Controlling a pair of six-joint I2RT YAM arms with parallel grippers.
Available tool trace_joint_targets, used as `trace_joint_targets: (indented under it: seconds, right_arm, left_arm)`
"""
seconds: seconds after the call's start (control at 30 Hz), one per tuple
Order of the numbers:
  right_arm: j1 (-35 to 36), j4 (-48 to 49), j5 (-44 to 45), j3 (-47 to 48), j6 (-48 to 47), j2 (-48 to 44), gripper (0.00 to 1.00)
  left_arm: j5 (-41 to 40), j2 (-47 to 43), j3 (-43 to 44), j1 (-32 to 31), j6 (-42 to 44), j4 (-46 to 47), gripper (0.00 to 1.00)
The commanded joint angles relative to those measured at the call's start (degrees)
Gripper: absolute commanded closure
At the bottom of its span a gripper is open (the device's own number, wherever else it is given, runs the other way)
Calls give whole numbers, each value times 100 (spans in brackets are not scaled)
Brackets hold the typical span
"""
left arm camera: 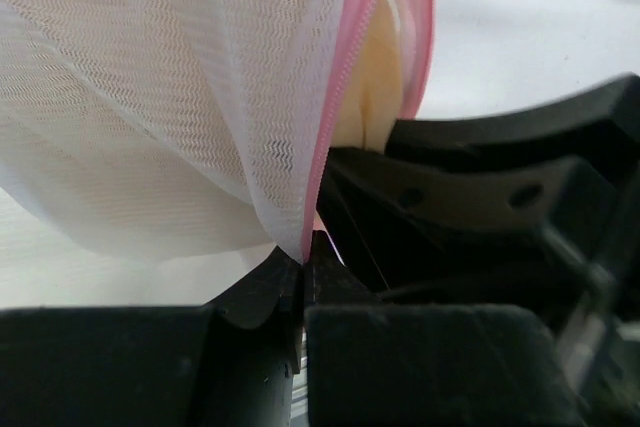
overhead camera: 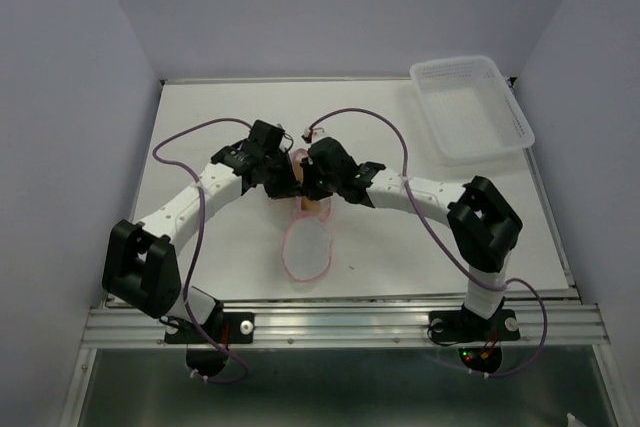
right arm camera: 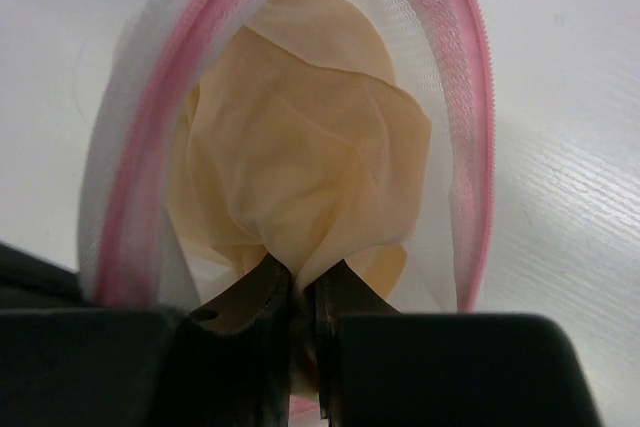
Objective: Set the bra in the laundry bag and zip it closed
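The white mesh laundry bag (overhead camera: 306, 247) with its pink zipper rim lies at the table's middle, its mouth held up between the two grippers. My left gripper (left arm camera: 303, 259) is shut on the bag's pink rim (left arm camera: 335, 117) and lifts one side. My right gripper (right arm camera: 302, 287) is shut on the tan bra (right arm camera: 300, 157) and holds it inside the open mouth of the bag (right arm camera: 465, 77). In the top view both grippers (overhead camera: 285, 175) (overhead camera: 315, 182) meet over the bag's far end, and a bit of the bra (overhead camera: 312, 204) shows below them.
A clear rectangular plastic basket (overhead camera: 470, 107) stands at the back right of the white table (overhead camera: 230, 247). Purple cables loop over both arms. Grey walls stand close behind and to the sides.
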Motion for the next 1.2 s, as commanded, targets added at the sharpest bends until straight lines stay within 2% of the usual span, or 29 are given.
trace_joint_targets:
  seconds: [0.0, 0.03, 0.1, 0.13, 0.2, 0.23, 0.33, 0.4, 0.57, 0.7, 0.87, 0.93, 0.97, 1.07, 1.17]
  right_arm:
    - [-47, 770, 112, -127, 210, 193, 99]
    - [-99, 815, 209, -127, 271, 228, 94]
    - [-169, 824, 350, -101, 315, 325, 91]
    - [-170, 807, 464, -75, 385, 430, 78]
    - [-223, 772, 448, -66, 403, 466, 61]
    - [-223, 754, 378, -40, 351, 457, 37]
    - [-223, 535, 18, 74, -149, 134, 23]
    - [-223, 245, -88, 119, -334, -96, 19]
    - [-223, -107, -299, -161, -756, -1026, 13]
    - [-223, -204, -282, -434, -810, -1424, 12]
    - [-275, -502, 982, -567, -626, -1451, 14]
    - [-355, -617, 1098, -506, -538, -1275, 18]
    - [-424, -617, 1081, -488, -450, -1153, 24]
    - [-477, -626, 1186, -356, -397, -853, 28]
    - [-478, -609, 1221, -172, -379, -538, 41]
  left_arm:
    - [-21, -396, -140, -14, 15, 25, 100]
    - [-21, -440, -175, -5, 15, 25, 100]
    - [-21, -493, -263, 21, 15, 34, 100]
    - [-21, -563, -290, 39, 15, 25, 100]
    - [-100, -651, -360, 65, 7, 7, 100]
    - [-144, -678, -386, 91, -2, -1, 100]
    - [-232, -774, -492, 214, -11, -54, 100]
    - [-232, -766, -579, 311, -11, -37, 100]
    - [-127, -713, -685, 417, -11, 130, 100]
    - [-135, -678, -642, 478, 7, 148, 100]
    - [-74, -573, -598, 504, 68, 165, 100]
    - [-65, -546, -606, 505, 77, 174, 100]
    - [-65, -555, -624, 513, 68, 183, 100]
    - [-48, -599, -703, 505, 24, 236, 100]
    - [-30, -599, -738, 505, 15, 253, 100]
